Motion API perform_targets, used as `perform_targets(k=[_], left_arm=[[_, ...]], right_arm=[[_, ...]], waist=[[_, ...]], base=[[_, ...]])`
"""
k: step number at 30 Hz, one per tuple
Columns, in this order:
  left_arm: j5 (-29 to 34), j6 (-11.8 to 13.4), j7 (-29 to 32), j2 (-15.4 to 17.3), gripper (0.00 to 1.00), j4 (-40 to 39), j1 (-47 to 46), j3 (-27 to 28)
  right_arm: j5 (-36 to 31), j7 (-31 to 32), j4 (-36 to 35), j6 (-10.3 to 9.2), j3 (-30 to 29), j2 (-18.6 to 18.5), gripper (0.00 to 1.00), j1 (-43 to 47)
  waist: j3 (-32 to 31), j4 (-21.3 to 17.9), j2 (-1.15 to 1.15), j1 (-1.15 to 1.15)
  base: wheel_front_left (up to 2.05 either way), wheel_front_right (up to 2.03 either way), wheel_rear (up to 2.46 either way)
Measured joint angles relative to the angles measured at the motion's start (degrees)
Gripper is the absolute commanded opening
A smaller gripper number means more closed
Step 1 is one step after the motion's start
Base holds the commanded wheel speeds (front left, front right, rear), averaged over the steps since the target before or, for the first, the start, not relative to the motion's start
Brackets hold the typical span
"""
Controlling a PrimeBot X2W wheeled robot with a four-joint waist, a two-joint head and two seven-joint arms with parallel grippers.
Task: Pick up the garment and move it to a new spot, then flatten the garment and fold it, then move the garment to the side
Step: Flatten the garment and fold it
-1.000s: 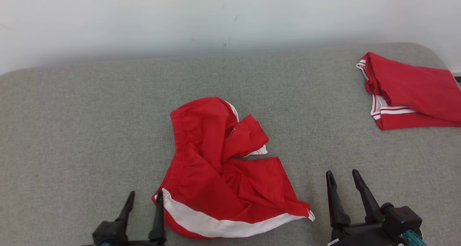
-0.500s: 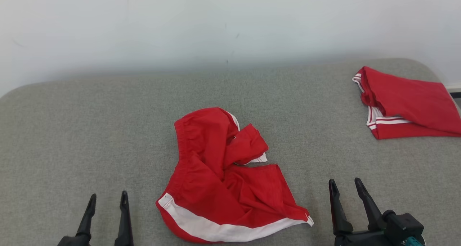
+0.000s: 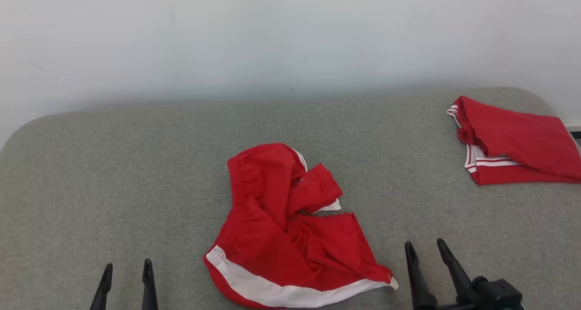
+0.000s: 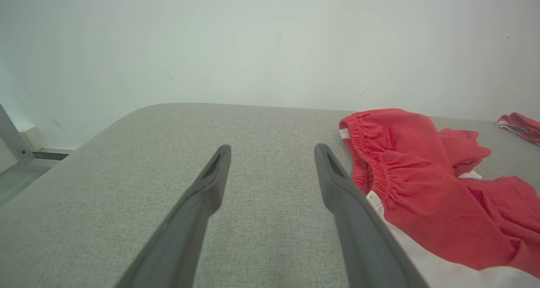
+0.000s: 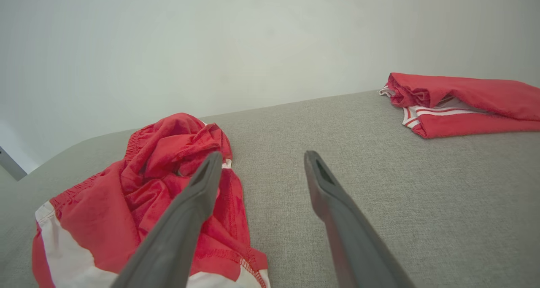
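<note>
Fingers (image 3: 148, 287) of our left gripper (image 3: 127, 265) and right gripper (image 3: 424, 245) stand wide apart and hold nothing, one on each side of the crumpled garment (image 3: 281, 237), ready to take it, we judge. Far beyond the garment, to its right, lies a folded red cloth (image 3: 513, 142), probably set aside.

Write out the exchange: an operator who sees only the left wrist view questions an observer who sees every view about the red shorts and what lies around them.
Operator: Where is the right gripper?
Observer: The right gripper sits just right of the shorts' near corner, fingers open, holding nothing.
Operator: What is the red scrap at my far right?
Observer: A second red garment, folded, with white stripes, by the far right edge of the cushion.
</note>
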Motion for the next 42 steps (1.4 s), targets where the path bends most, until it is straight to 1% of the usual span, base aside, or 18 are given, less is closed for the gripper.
perform_targets(k=[2,5,8,15,21,23,26,27,28,29,30,33,37,42], left_arm=[[0.1,-0.1,0.0,-0.1,1.00,0.1,0.0,0.0],[0.5,-0.4,0.0,-0.4,1.00,0.3,0.0,0.1],[0.6,-0.5,0.0,-0.6,1.00,0.6,-0.2,0.0],[1.0,-1.0,0.0,-0.9,1.00,1.1,-1.0,-1.1],[1.1,-1.0,0.0,-1.0,1.00,1.3,-1.7,-2.3],[0.7,-0.9,0.0,-1.0,1.00,1.5,-2.3,-3.0],[0.4,-0.6,0.0,-1.0,1.00,1.6,-2.5,-3.5],[0.2,-0.5,0.0,-1.0,1.00,1.6,-2.5,-3.6],[0.1,-0.5,0.0,-1.0,1.00,1.6,-2.6,-3.5],[0.0,-0.5,0.0,-1.0,1.00,1.6,-2.6,-3.5],[0.0,-0.5,0.0,-1.0,1.00,1.6,-2.7,-3.5],[0.0,-0.5,0.0,-1.0,1.00,1.7,-2.9,-3.3],[0.0,-0.5,0.0,-1.0,1.00,2.1,-3.6,-3.4],[0.0,-0.5,0.0,-1.0,1.00,2.6,-4.3,-4.3]], right_arm=[[0.0,0.0,0.3,0.00,0.6,-0.3,1.00,-0.5],[0.1,0.0,2.4,0.00,3.0,-1.7,1.00,-3.3],[0.3,0.4,6.2,0.00,5.2,-2.8,1.00,-7.1],[1.5,4.6,15.4,0.00,8.3,-4.4,1.00,-15.7],[2.2,7.3,22.9,0.00,10.0,-5.1,1.00,-20.6],[3.1,7.6,26.4,0.00,10.6,-5.4,1.00,-22.2],[4.2,8.2,29.4,0.00,11.1,-5.4,1.00,-23.2],[4.5,8.1,30.0,0.00,11.4,-5.4,0.93,-23.5],[4.7,8.0,30.5,0.00,11.7,-5.4,0.75,-23.8],[5.0,7.7,31.0,0.00,12.0,-5.4,0.22,-24.1],[5.3,7.5,31.4,0.00,12.4,-5.4,0.00,-24.4],[6.1,6.7,32.5,0.00,13.0,-5.6,0.00,-25.6],[6.8,4.9,33.0,0.00,12.9,-6.9,0.00,-29.0],[8.2,4.5,34.9,0.00,12.6,-8.3,0.00,-33.2]], waist=[[0.0,0.2,0.00,0.00],[0.1,0.6,0.00,0.00],[0.2,1.3,0.00,0.00],[0.5,3.8,0.00,0.00],[1.3,6.1,0.00,0.00],[2.0,7.2,0.00,0.01],[2.6,8.1,0.00,0.00],[2.7,8.3,0.00,0.01],[2.9,8.4,0.00,0.01],[3.1,8.6,0.00,0.00],[3.2,8.6,0.00,0.01],[3.6,8.7,0.00,0.01],[3.9,8.5,0.00,0.01],[4.0,8.8,0.00,0.01]], base=[[0.00,0.00,0.00],[0.00,0.00,0.00],[0.00,0.00,0.00],[0.00,0.00,0.00],[0.00,0.00,0.00],[0.00,0.00,0.00],[0.00,0.00,0.00],[0.00,0.00,0.00],[0.00,0.00,0.00],[0.00,0.00,0.00],[0.00,0.00,0.00],[0.00,0.00,0.00],[0.00,0.00,0.00],[0.00,0.00,0.00]])
